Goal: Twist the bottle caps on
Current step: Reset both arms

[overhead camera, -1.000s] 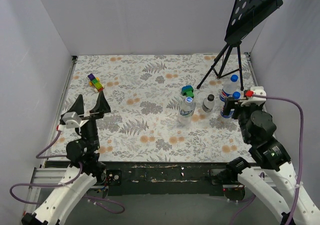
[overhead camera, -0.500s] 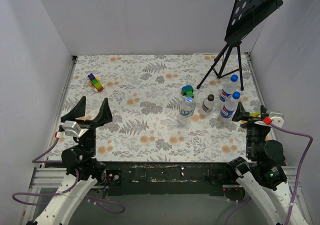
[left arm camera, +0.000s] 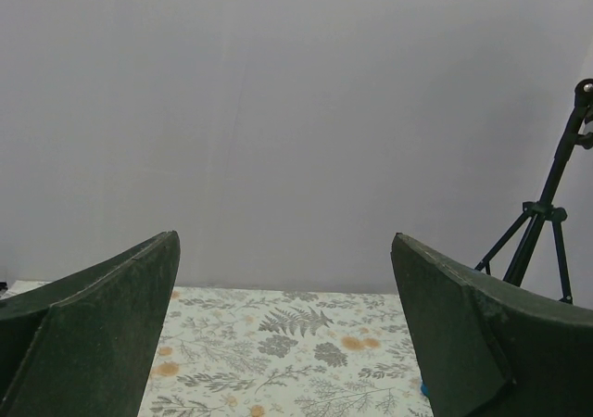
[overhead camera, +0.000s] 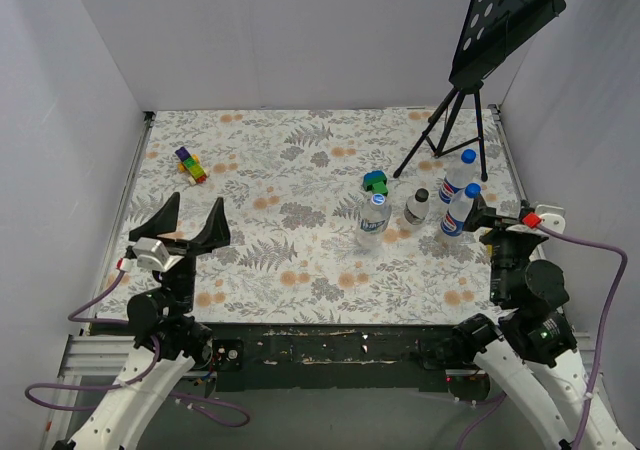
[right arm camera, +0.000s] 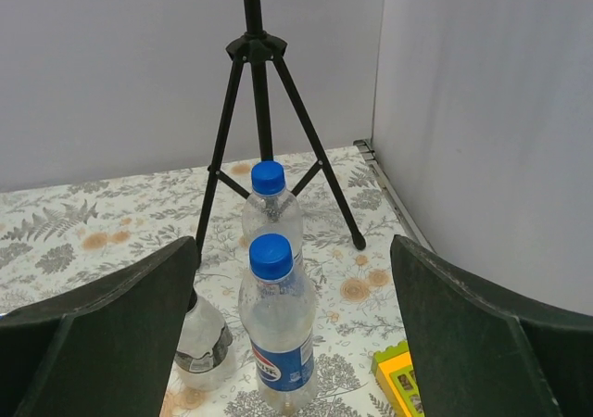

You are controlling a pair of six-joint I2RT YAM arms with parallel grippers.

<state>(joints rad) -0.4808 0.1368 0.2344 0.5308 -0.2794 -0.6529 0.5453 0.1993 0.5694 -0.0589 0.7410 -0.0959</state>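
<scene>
Several clear bottles stand at the table's right. One has a pale cap (overhead camera: 376,199), and a shorter bottle (overhead camera: 416,209) has a black cap. Two blue-capped bottles stand in line, the near one (overhead camera: 456,215) (right arm camera: 279,343) and the far one (overhead camera: 458,175) (right arm camera: 271,215). Each cap sits on its bottle. My right gripper (overhead camera: 508,217) (right arm camera: 294,246) is open, just right of the near blue-capped bottle and apart from it. At the near left my left gripper (overhead camera: 195,211) (left arm camera: 284,241) is open and holds nothing.
A black tripod stand (overhead camera: 450,120) (right arm camera: 260,83) (left arm camera: 547,213) rises behind the bottles. A green block (overhead camera: 375,181) lies by the pale-capped bottle, and multicoloured blocks (overhead camera: 190,165) lie far left. A yellow-green block (right arm camera: 400,380) lies near the right wall.
My right gripper has drawn back from the near blue-capped bottle toward the near right, with its jaws wide. The left gripper has shifted slightly and stayed open.
</scene>
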